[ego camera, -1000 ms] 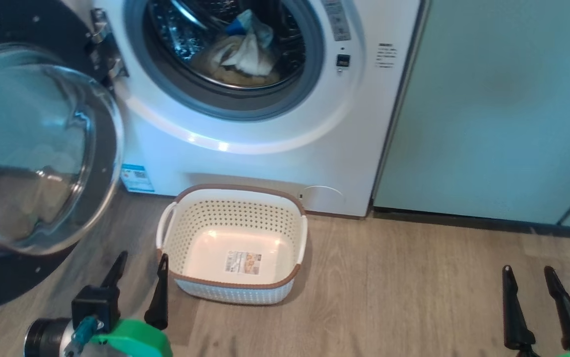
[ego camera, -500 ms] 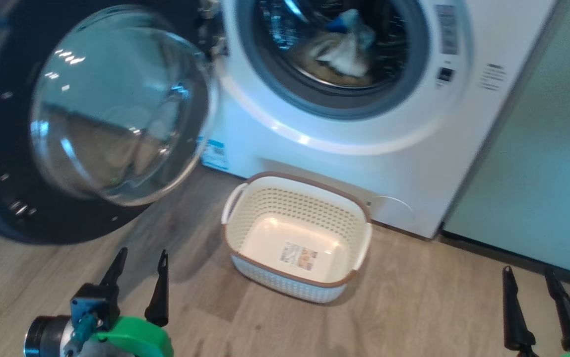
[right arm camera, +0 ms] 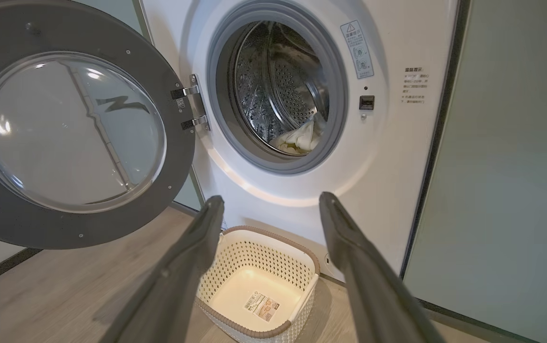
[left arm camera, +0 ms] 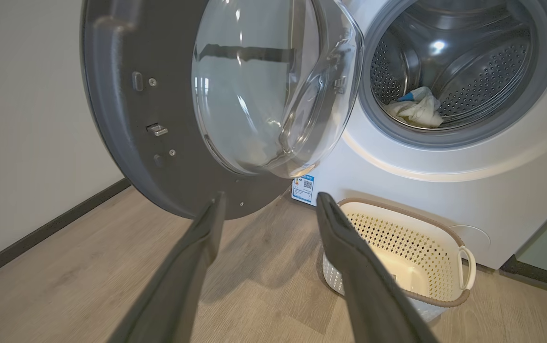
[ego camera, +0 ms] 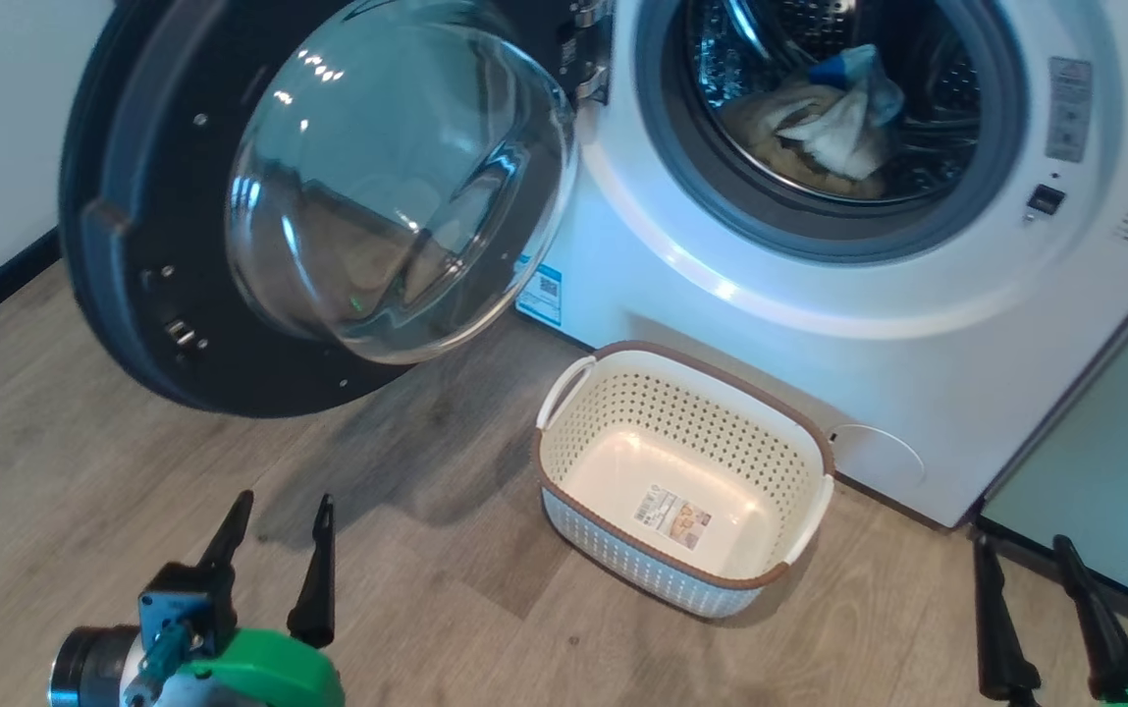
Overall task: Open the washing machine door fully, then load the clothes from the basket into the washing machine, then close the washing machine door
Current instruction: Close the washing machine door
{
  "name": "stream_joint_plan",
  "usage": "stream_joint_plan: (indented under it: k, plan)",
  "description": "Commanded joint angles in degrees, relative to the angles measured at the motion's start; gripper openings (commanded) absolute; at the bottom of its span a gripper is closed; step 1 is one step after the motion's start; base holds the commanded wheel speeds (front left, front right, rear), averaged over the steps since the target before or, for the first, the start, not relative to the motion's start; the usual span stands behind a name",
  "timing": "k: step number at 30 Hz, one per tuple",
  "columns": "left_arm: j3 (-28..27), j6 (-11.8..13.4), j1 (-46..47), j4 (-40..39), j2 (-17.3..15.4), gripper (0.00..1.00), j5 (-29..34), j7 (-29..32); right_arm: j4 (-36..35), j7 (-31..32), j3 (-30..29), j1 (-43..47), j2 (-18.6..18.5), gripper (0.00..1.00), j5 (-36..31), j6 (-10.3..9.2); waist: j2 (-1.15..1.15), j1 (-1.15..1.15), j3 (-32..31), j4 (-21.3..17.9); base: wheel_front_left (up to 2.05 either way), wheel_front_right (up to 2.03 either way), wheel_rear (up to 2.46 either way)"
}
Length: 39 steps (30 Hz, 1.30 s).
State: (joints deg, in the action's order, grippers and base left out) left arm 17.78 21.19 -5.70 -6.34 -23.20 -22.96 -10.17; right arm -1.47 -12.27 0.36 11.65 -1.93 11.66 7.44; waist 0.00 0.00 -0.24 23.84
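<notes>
The door stands open ahead-left of my left end effector, nearer than the right end effector; both spread wide, empty.

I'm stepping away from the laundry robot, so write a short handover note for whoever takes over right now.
Left gripper: open, empty. Right gripper: open, empty.
Washing machine door: swung wide open.
Clothes: inside the washing machine.
Basket: empty, on the floor in front of it.
Done: door opened, clothes loaded.
Left: close the door.
</notes>
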Motion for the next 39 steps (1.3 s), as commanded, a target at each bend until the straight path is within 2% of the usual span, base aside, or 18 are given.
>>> stream_joint_plan:
  k: [1,17,18,19,20,26,31,35,39]
  plan:
    - [-2.2,0.2,2.8,-1.8,-1.5,1.0,-0.4,-0.6,-1.5,-0.9,1.3,-1.8,-0.9,1.0,0.2,0.05,0.0,0.0,-0.1,0.6,0.0,0.0,0.0]
    - [-2.0,0.2,2.1,-2.2,-2.3,1.0,-0.8,-0.3,-0.7,-1.3,2.1,-1.3,-0.9,1.0,0.2,0.05,0.0,0.0,-1.4,1.7,0.0,0.0,0.0]
    - [-2.0,0.2,2.0,-2.3,-2.3,0.44,-1.0,-0.3,-0.7,-1.3,2.1,-1.3,-0.9,1.0,0.2,0.05,0.0,0.0,-1.4,1.7,0.0,0.0,0.0]
    - [-2.0,0.1,2.0,-2.3,-2.3,0.02,-1.1,-0.3,-0.8,-1.3,2.1,-1.3,-0.9,1.0,0.1,0.05,0.0,0.0,-1.5,1.7,0.0,0.0,0.0]
    - [-1.9,-0.2,2.0,-2.4,-2.3,0.0,-1.3,-0.3,-0.8,-1.3,2.1,-1.3,-0.9,1.0,0.1,0.05,0.0,0.0,-1.5,1.7,0.0,0.0,0.0]
    - [-2.0,-0.9,1.7,-2.7,-2.3,0.0,-2.4,-0.4,-0.9,-1.3,2.1,-1.1,-0.9,1.0,0.1,0.05,0.0,0.0,-1.6,1.8,0.0,0.0,0.0]
    - [-2.6,-3.1,1.4,-3.4,-1.6,0.0,-5.8,-1.0,-0.9,-1.3,2.1,-1.1,-0.9,1.0,0.1,0.05,0.0,0.0,-1.6,1.9,0.0,0.0,0.0]
    - [-4.3,-6.4,1.1,-5.6,0.4,0.0,-11.4,-2.3,-1.1,-1.2,2.0,-1.1,-0.9,1.0,0.1,0.05,0.0,0.0,-1.5,2.1,0.0,0.0,0.0]
    - [-7.6,-12.1,1.0,-8.6,3.0,0.0,-19.3,-3.8,-1.2,-1.1,1.7,-1.0,-0.9,1.0,0.0,0.05,0.0,0.0,-1.4,2.4,0.0,0.0,0.0]
